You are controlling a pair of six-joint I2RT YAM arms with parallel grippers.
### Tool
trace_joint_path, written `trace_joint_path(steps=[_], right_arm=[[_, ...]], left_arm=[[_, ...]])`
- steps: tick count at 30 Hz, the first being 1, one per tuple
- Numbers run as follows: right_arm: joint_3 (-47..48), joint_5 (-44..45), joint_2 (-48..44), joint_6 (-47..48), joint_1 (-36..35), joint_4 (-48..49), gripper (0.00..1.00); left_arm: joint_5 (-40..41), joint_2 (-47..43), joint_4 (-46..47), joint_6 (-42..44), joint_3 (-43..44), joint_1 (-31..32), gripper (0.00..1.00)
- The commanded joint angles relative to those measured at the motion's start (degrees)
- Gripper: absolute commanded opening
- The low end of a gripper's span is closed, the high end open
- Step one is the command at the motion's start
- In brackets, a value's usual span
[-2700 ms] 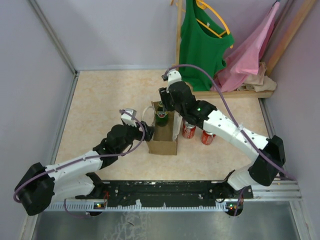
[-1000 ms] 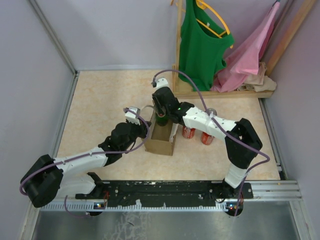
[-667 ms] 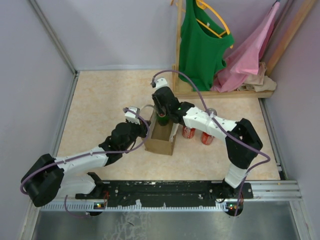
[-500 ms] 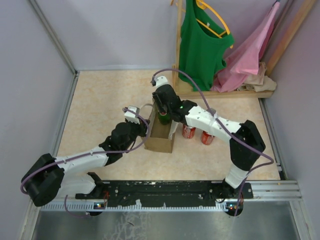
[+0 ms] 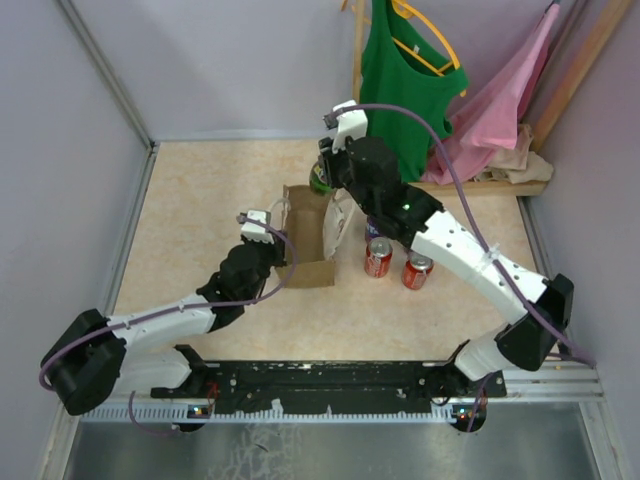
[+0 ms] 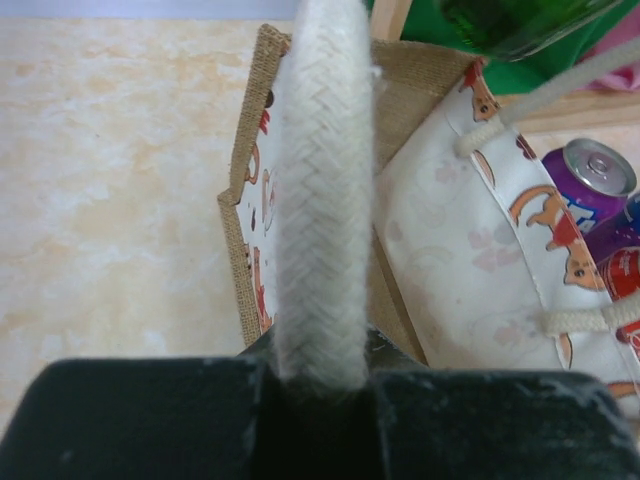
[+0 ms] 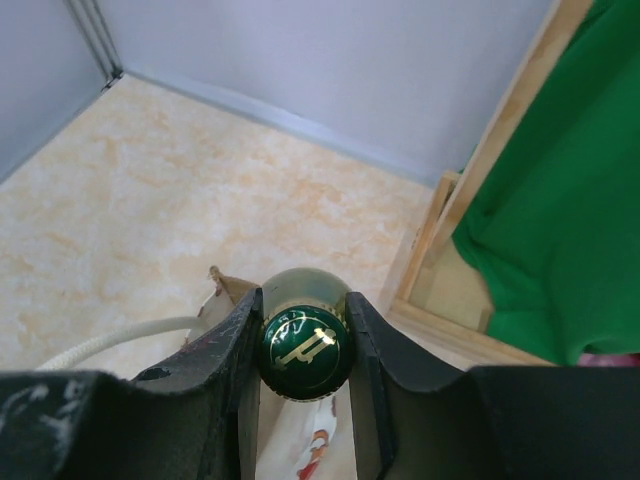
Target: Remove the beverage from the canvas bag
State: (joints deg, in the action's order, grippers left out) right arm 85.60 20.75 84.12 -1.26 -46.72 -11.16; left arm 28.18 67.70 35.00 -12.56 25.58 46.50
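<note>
The right claw (image 7: 303, 335) is closed on the neck of the green beverage bottle (image 7: 303, 352), its two fingers pressed to either side just under the green cap with the gold emblem. In the top view the right claw (image 5: 327, 172) holds the bottle (image 5: 319, 182) upright, a little above the centre of the frame, at the far rim of the canvas bag (image 5: 306, 262) rather than down inside it. The left wrist view shows only the bottle's dark green base (image 6: 520, 20) at the upper edge, above the bag's open mouth. The left claw (image 6: 320, 365) is clamped shut on one white woven handle (image 6: 320, 200), which runs straight up the middle of that view; in the top view this claw (image 5: 270, 235) sits just left of the bag. The bag (image 6: 250, 200) leans with its mouth gaping, its pale lining printed with small orange animals, and its second handle (image 6: 560, 85) loops across at the upper right. Just right of the bag on the worktop (image 5: 200, 200) stand two red cans (image 5: 377, 258) – the other (image 5: 416, 270) close beside it – and a purple can (image 6: 592, 172). At the upper right, a wooden rack (image 5: 357, 70) carries a green top (image 5: 400, 80) and a pink garment (image 5: 500, 100).
</note>
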Motion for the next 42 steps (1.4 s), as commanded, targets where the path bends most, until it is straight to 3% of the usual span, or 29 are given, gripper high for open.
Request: trace_joint_path(steps=[1, 14, 16, 19, 21, 24, 42], right_arm=[[4.0, 5.1, -6.8, 4.0, -0.1, 11.7, 0.00], [3.1, 13.7, -10.4, 8.8, -0.2, 12.2, 0.00], [2.1, 14.3, -10.6, 8.2, -0.1, 11.2, 0.00], [0.0, 14.7, -10.9, 6.9, -0.1, 9.9, 0.00], [-1.2, 14.9, -11.0, 5.6, -0.1, 9.0, 0.00], [-2.4, 15.3, -11.0, 3.8, -0.1, 7.3, 0.00], [-7.0, 8.8, -10.4, -4.3, -0.1, -0.2, 0.00]], left_arm=[[4.0, -3.3, 2.9, 2.7, 0.1, 0.1, 0.00], [8.6, -6.7, -7.0, 1.8, 0.8, 0.0, 0.04], [8.9, -6.6, -7.2, 1.4, 0.8, 0.0, 0.16], [9.5, -5.9, -7.4, 1.4, 1.4, 0.0, 0.43], [10.1, -5.4, -7.5, 1.5, 1.9, 0.0, 0.54], [10.6, -4.7, -7.2, 2.4, 2.5, -0.1, 0.62], [18.7, -7.6, -11.0, 4.3, 1.8, -1.0, 0.60]])
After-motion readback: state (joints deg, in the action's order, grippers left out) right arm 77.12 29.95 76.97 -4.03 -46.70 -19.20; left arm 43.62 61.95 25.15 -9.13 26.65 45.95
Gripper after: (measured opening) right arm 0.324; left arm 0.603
